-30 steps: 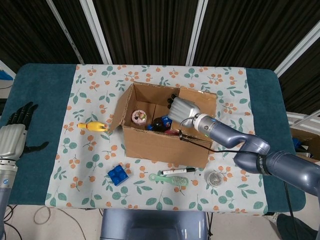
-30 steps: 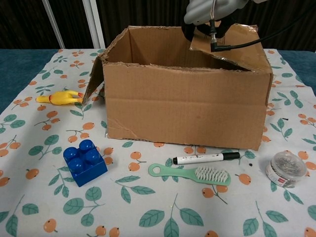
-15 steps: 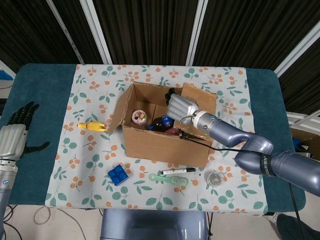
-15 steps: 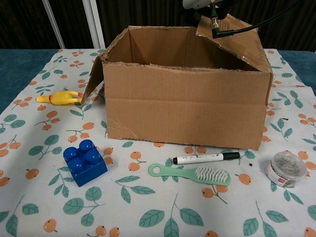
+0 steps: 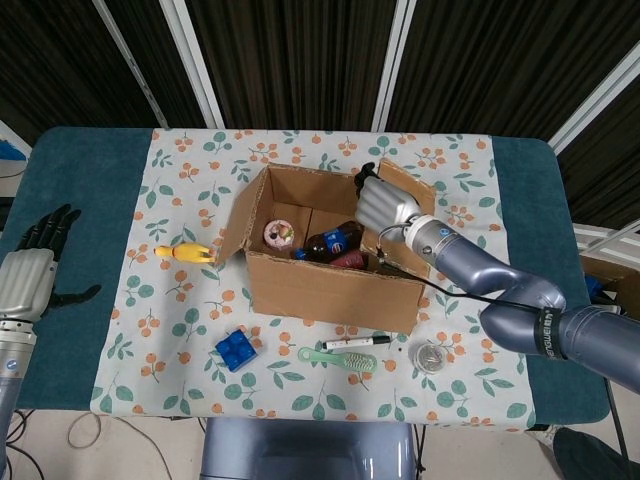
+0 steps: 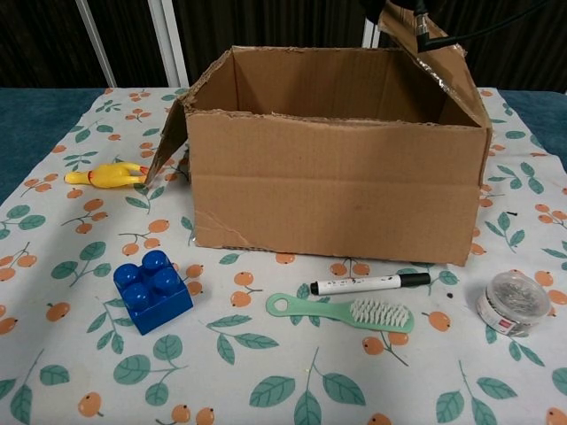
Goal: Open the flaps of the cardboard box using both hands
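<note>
- The cardboard box [image 5: 325,255] is sitting in the middle of the flowered tablecloth [image 5: 190,300], its top standing open to the head view.
- The right hand [image 5: 383,205] is pressing against the box's right flap [image 5: 412,192], which is tilting up and outward at the far right corner; its fingers are curling around the flap's top edge, though I cannot tell how firmly they are gripping it.
- In the chest view that flap [image 6: 438,66] is rising above the box rim at the upper right, with a black cable crossing it.
- The left flap [image 5: 238,222] is hanging outward and down on the box's left side.
- The left hand [image 5: 30,265] is hovering well apart from the box over the teal table edge, fingers spread and holding nothing.
- Inside the box a pink round item [image 5: 279,235] and a dark bottle [image 5: 330,243] are lying.
- A yellow rubber chicken [image 5: 183,254] is lying just left of the box.
- In front of the box a blue brick [image 6: 151,289], a marker [image 6: 369,284], a green brush [image 6: 341,312] and a small round tin [image 6: 517,303] are lying.
</note>
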Motion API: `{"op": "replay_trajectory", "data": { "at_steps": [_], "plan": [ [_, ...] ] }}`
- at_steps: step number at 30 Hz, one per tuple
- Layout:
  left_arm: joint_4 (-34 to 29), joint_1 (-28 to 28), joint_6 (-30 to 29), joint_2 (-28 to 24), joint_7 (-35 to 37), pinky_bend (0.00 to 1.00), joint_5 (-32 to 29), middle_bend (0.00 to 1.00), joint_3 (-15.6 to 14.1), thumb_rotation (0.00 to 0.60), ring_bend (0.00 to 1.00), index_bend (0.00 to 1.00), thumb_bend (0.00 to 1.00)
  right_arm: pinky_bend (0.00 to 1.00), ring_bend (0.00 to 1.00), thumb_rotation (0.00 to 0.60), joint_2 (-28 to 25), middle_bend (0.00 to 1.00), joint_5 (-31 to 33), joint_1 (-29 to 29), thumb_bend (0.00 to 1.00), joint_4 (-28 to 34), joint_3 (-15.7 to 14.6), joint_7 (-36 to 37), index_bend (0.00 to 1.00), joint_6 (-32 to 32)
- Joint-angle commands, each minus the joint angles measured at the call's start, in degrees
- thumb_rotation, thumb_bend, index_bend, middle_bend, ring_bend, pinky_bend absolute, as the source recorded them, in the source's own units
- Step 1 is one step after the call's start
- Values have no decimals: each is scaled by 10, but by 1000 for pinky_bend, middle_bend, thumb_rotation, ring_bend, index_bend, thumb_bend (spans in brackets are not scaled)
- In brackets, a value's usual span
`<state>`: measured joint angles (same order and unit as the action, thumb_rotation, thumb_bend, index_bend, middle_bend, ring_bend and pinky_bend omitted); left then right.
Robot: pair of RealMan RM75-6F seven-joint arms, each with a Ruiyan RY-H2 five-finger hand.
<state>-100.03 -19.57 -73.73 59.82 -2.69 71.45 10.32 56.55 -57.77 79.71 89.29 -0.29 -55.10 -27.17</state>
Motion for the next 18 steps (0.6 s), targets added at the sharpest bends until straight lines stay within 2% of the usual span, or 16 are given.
{"op": "replay_trajectory", "data": {
  "at_steps": [1,8,18],
  "plan": [
    [-1,0,0,0,0,109,2,0,0,600,0,0,111,233,191,600,-16,326,39,15,1000,26,-26,-32,514,-22],
    [-6,1,-3,-2,-1,108,8,0,0,600,0,0,111,233,191,600,-35,326,89,36,1000,60,-58,-68,513,-51],
    [-10,3,-11,-5,-1,108,15,0,2,600,0,0,111,233,191,600,-59,326,129,56,1000,96,-85,-90,513,-76]
  ]
}}
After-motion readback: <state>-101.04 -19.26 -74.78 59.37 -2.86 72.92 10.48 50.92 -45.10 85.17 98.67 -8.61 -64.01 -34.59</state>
